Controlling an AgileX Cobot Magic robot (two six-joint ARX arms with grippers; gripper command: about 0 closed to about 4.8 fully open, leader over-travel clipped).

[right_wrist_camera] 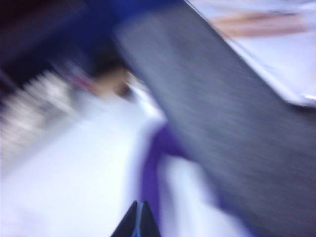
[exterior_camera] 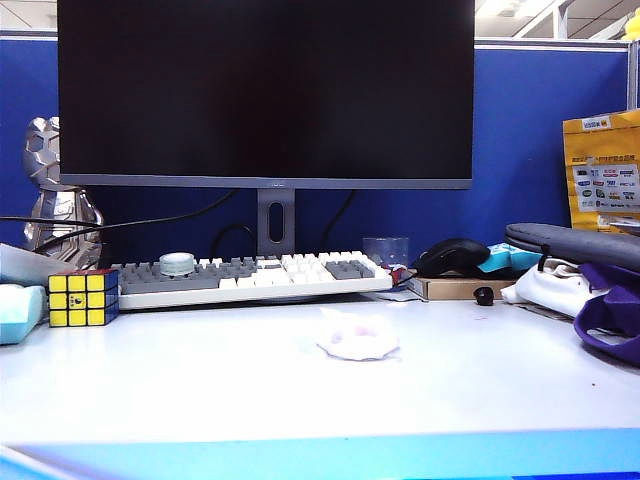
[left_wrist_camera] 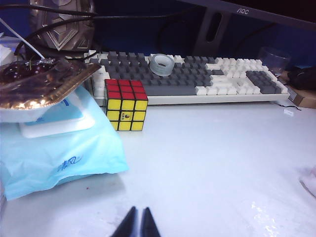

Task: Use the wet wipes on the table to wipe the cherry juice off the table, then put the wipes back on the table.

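The wet wipes (exterior_camera: 355,335) lie crumpled on the white table (exterior_camera: 180,385), in front of the keyboard, white with faint pink stains; one edge of them (left_wrist_camera: 311,178) shows in the left wrist view. A tiny reddish speck, possibly the cherry juice (left_wrist_camera: 87,188), sits on the table beside the pale blue pack. Neither gripper appears in the exterior view. My left gripper (left_wrist_camera: 138,211) hovers low over bare table, shut and holding nothing. My right gripper (right_wrist_camera: 138,205) is shut and empty, over a purple strap in a heavily blurred view.
A keyboard (exterior_camera: 250,275) with a tape roll (exterior_camera: 177,263) on it spans the back, under the monitor. A Rubik's cube (exterior_camera: 83,297) and pale blue pack (left_wrist_camera: 59,158) stand at the left. A small black ball (exterior_camera: 484,295), a mouse (exterior_camera: 452,255) and a white bundle with purple straps (exterior_camera: 605,320) sit at the right.
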